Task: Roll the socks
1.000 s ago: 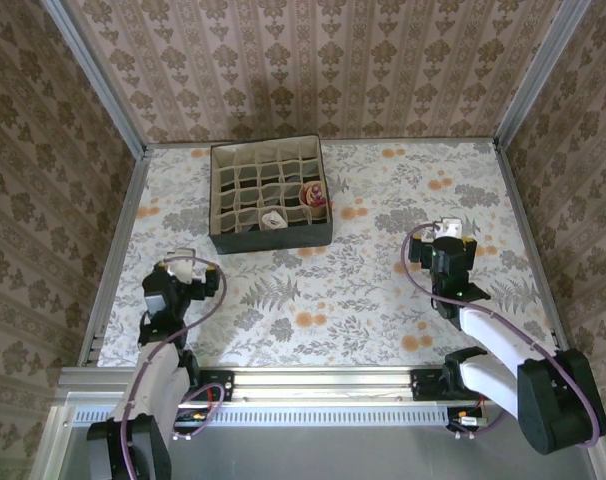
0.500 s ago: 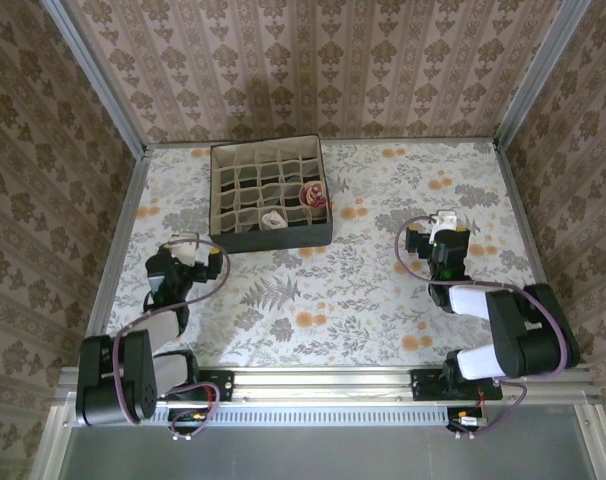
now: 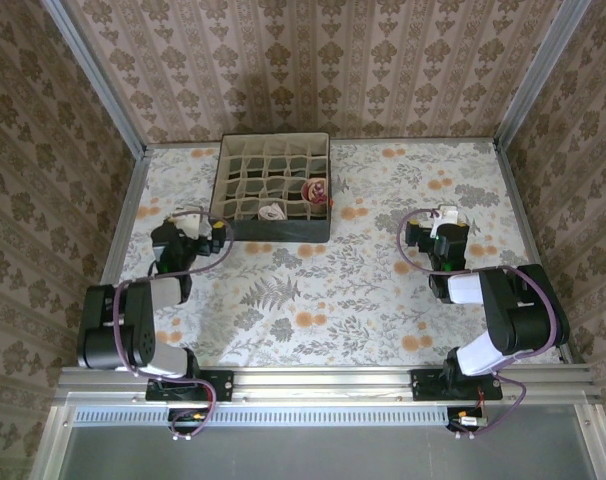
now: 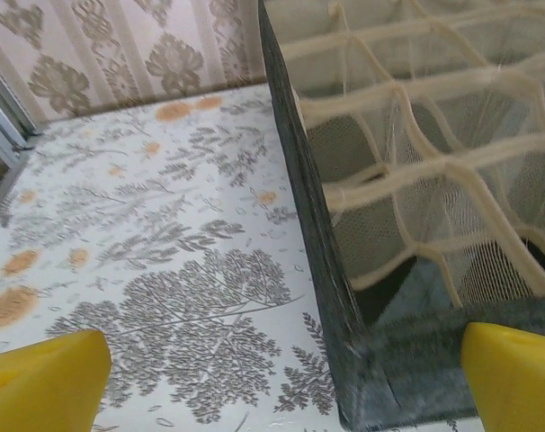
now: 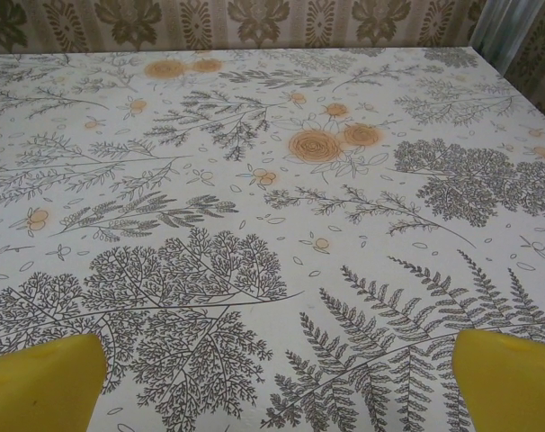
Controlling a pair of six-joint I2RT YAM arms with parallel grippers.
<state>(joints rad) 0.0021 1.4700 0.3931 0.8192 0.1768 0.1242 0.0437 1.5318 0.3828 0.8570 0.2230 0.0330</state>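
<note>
Floral tablecloth (image 3: 313,290), grey ferns and orange blooms on white, is covering the table; patterned wallpaper is closing it in on three sides.

The socks are sitting rolled inside the divided box (image 3: 283,232), which is standing toward 12 o'clock of table centre. The cream roll (image 3: 273,212) is resting in a near-row cell. The tan-and-maroon roll (image 3: 313,191) is resting at 1 o'clock from it, against the right wall. Both are showing as small soft bundles; stripes and cuffs are too small to make out.

The box is showing dark fabric walls and pale mesh dividers sagging into uneven cells.

Left gripper (image 3: 196,228) is sitting at 9 o'clock of the box's near-left corner, just beside it. In the left wrist view its yellow fingers (image 4: 43,373) are spread wide, holding nothing, and the box corner is rising between them, cut off on the right.

Right gripper (image 3: 445,220) is hanging at 3 o'clock, well apart from the box. Its yellow fingers (image 5: 511,378) are also spread wide over bare cloth.
</note>
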